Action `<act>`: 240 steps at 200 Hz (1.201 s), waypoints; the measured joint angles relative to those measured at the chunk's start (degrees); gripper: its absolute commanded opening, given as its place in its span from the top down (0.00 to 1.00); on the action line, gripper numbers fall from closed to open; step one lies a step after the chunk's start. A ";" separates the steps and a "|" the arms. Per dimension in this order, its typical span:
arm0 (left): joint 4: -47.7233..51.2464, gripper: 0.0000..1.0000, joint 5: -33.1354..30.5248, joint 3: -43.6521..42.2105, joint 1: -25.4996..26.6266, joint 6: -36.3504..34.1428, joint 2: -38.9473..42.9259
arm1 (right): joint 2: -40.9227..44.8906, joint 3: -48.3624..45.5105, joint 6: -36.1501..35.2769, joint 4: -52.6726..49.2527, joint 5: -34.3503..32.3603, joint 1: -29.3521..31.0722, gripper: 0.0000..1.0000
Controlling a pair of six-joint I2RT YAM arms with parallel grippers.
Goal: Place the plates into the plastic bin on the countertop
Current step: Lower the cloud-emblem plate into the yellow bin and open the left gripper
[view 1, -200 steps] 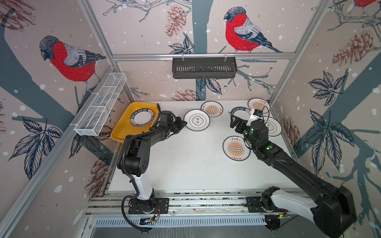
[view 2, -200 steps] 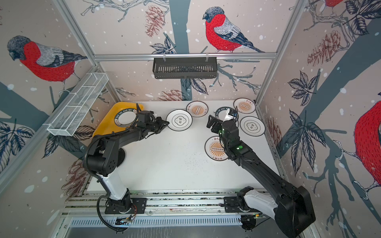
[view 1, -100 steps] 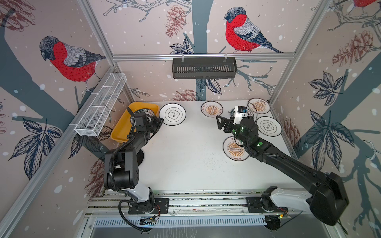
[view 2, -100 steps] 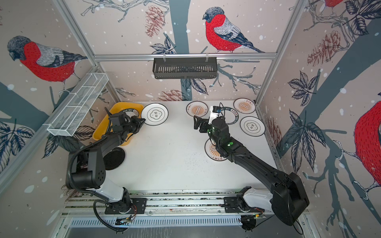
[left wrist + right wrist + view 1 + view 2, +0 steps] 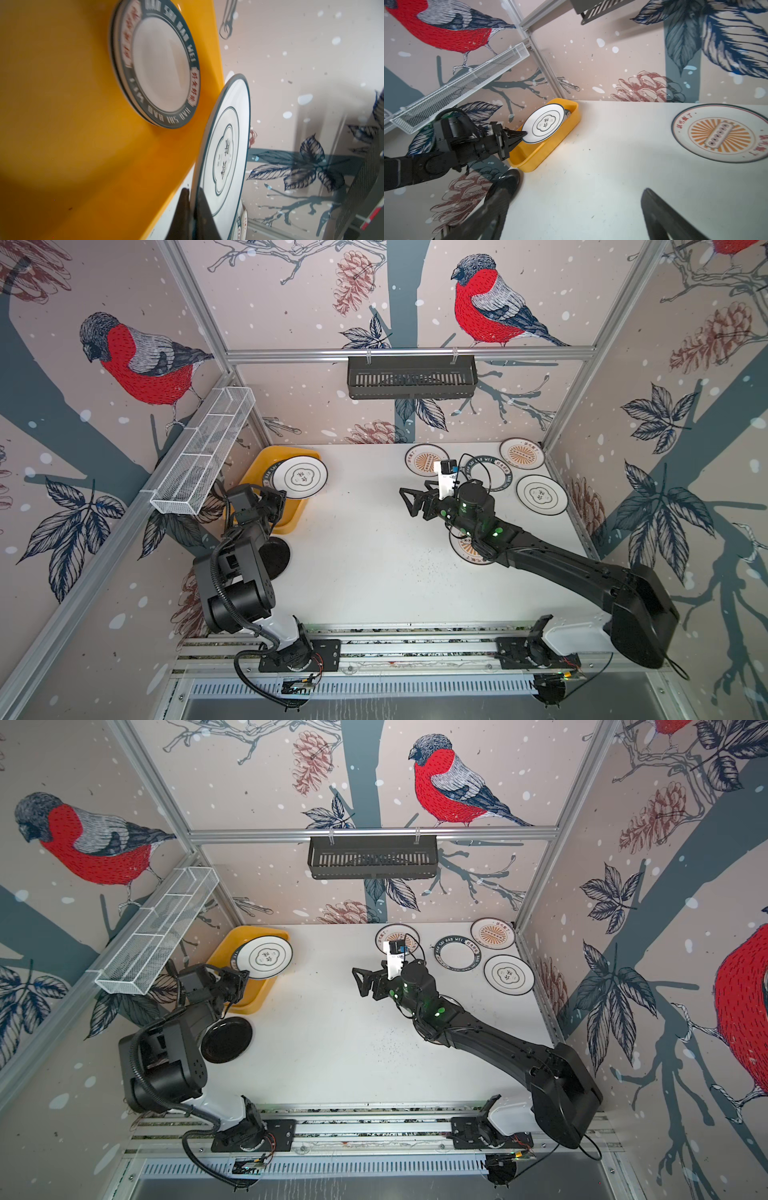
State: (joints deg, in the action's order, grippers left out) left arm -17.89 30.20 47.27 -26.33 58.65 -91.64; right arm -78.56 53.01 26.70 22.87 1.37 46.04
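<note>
Yellow-orange bin (image 5: 548,151) holds lettered plate (image 5: 162,68); left end effector (image 5: 519,134) pinches emblem plate (image 5: 305,477) over it; right end effector (image 5: 408,502) gapes empty.

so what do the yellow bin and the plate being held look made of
The yellow bin looks like moulded plastic: glossy, with soft highlights and rounded corners. The plate is probably glazed ceramic or melamine: smooth, shiny white with a printed emblem. The look cannot settle which.

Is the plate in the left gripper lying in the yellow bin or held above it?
Held above it. The left gripper pinches the plate by its rim, tilted, over the plastic bin.
</note>
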 measured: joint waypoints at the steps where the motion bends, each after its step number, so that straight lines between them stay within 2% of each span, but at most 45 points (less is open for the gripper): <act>1: -0.02 1.00 0.00 -0.02 -0.09 0.02 -0.04 | -0.09 0.13 -0.07 0.04 0.00 0.13 0.01; 29: -2.01 1.00 0.00 0.44 -2.56 1.49 -2.64 | -1.25 1.97 -1.38 0.44 0.00 2.08 0.01; 64: -3.76 1.00 0.13 5.97 -3.45 1.92 -8.37 | -1.49 2.69 -2.71 -0.13 -0.52 3.41 0.01; 133: -5.40 1.00 -0.17 14.27 -3.50 4.46 -19.17 | 0.61 2.05 -4.07 -0.96 -5.35 4.63 0.00; 187: -3.45 1.00 -1.99 20.09 -2.97 3.56 -23.52 | 2.14 0.94 -4.07 -2.36 -9.53 4.87 0.01; 240: -1.97 1.00 -3.43 21.81 -1.18 2.86 -26.75 | 2.32 0.74 -4.04 -2.99 -11.89 4.90 0.01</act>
State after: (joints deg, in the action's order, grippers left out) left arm -19.86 26.76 69.08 -27.51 61.52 -118.39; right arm -76.25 53.76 22.65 19.88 -10.52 50.94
